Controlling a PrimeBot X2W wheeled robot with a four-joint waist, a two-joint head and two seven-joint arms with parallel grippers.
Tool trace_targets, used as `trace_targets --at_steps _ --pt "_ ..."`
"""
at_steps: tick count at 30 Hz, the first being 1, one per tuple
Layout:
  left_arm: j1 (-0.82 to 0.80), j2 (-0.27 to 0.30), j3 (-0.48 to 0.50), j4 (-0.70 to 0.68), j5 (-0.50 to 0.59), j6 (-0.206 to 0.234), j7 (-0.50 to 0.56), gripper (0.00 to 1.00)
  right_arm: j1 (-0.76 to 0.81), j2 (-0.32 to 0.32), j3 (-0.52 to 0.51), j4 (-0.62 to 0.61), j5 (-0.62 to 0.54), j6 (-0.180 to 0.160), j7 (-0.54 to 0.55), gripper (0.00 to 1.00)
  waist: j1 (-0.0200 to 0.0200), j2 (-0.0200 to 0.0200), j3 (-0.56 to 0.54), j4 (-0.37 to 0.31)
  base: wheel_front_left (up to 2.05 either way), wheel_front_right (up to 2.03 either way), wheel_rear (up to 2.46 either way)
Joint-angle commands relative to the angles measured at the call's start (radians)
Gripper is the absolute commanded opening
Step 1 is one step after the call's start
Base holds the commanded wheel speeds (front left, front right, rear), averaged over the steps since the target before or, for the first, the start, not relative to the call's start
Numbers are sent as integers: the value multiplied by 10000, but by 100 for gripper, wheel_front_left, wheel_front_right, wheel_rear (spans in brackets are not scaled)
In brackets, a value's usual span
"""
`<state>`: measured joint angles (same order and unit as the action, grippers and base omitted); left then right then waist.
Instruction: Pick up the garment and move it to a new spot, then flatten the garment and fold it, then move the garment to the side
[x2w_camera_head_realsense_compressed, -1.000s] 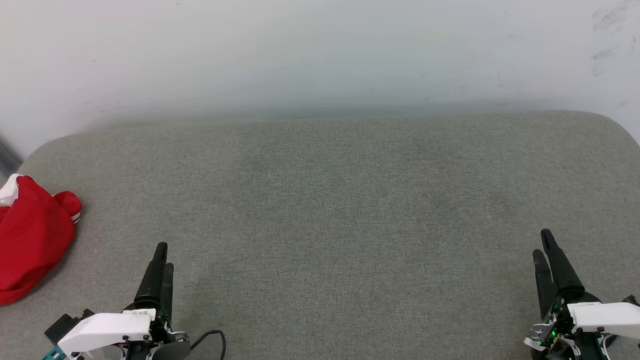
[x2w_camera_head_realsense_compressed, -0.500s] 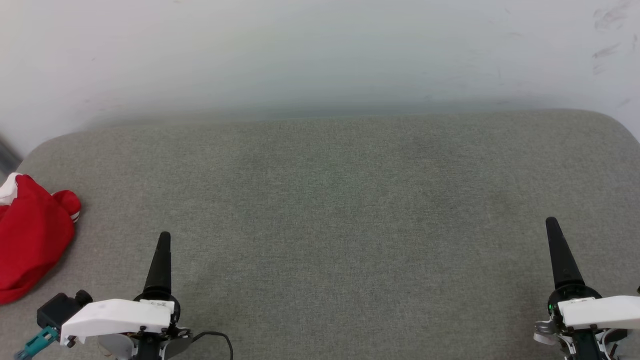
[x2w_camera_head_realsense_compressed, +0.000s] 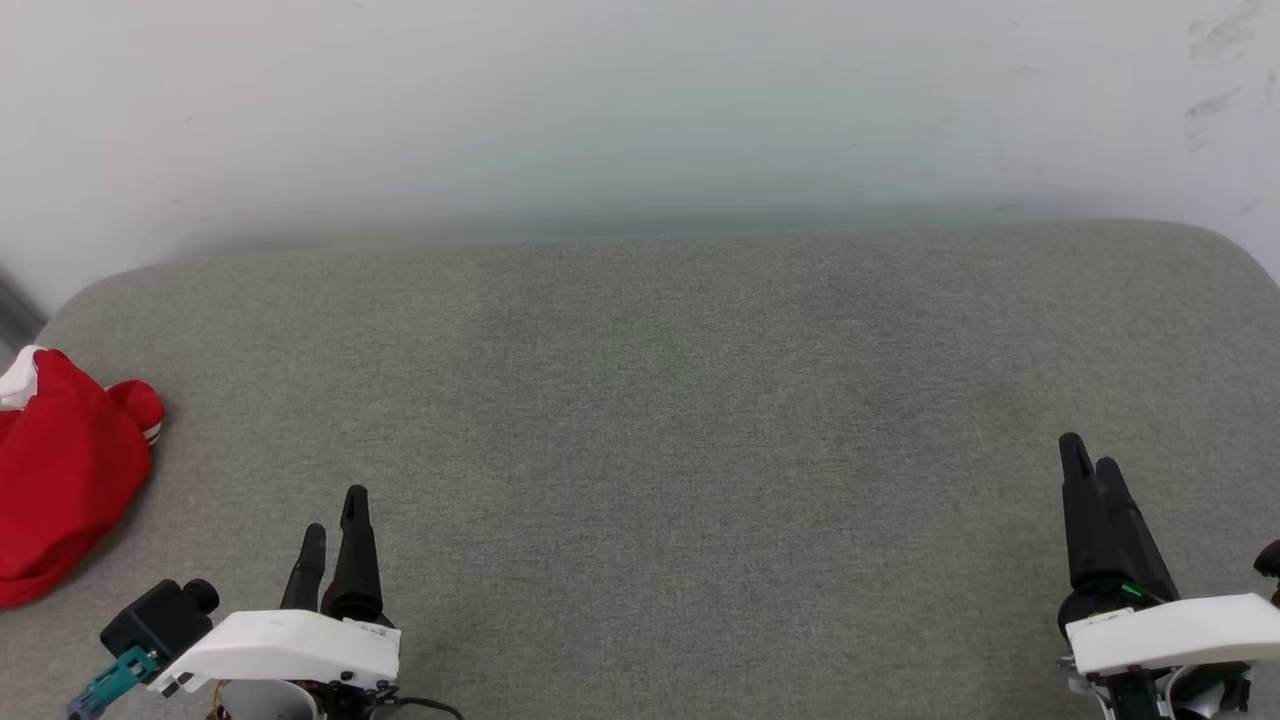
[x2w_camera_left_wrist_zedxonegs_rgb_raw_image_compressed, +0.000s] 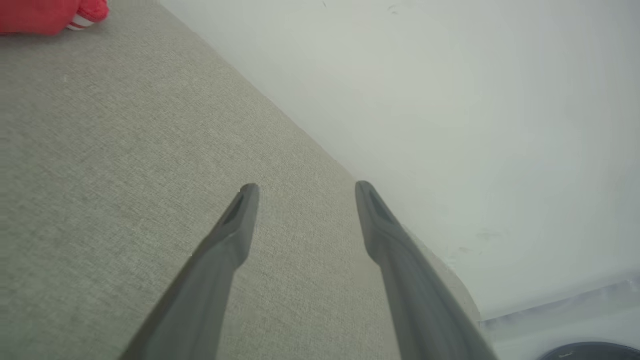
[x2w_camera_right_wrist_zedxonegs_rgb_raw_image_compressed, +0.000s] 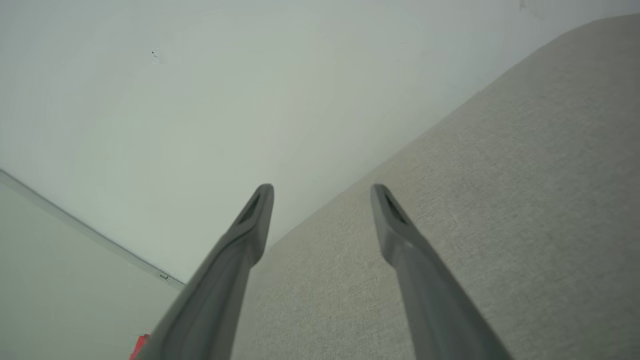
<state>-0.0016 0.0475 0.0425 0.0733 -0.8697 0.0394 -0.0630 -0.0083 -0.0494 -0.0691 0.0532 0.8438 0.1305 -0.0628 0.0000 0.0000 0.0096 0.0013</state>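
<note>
The bench (x2w_camera_head_realsense_compressed: 640, 400) wears coarse grey woven cloth, matt throughout. At its left edge the shirt (x2w_camera_head_realsense_compressed: 60, 480) is soft red fabric (lightly creased). The wall (x2w_camera_head_realsense_compressed: 640, 100) looks smooth and matt.

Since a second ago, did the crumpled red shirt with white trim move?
No. The red shirt stays put at the left edge of the grey fabric surface.
</note>
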Motion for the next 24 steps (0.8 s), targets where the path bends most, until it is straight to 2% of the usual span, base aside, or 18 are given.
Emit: trace_targets --at_steps 1,9,24 --pt "-8 25 -48 -196 465 92 -116 100 22 -19 34 -229 -467 3 -113 100 0 0 -4 9 0 0 0" --pt "127 143 -393 -267 1803 283 -372 100 218 -19 168 -426 -1687 2 -379 100 0 0 1 33 0 0 0" --pt "270 333 -922 -346 3540 619 -804 100 498 -17 430 -666 -3672 2 -807 100 0 0 30 40 0 0 0"
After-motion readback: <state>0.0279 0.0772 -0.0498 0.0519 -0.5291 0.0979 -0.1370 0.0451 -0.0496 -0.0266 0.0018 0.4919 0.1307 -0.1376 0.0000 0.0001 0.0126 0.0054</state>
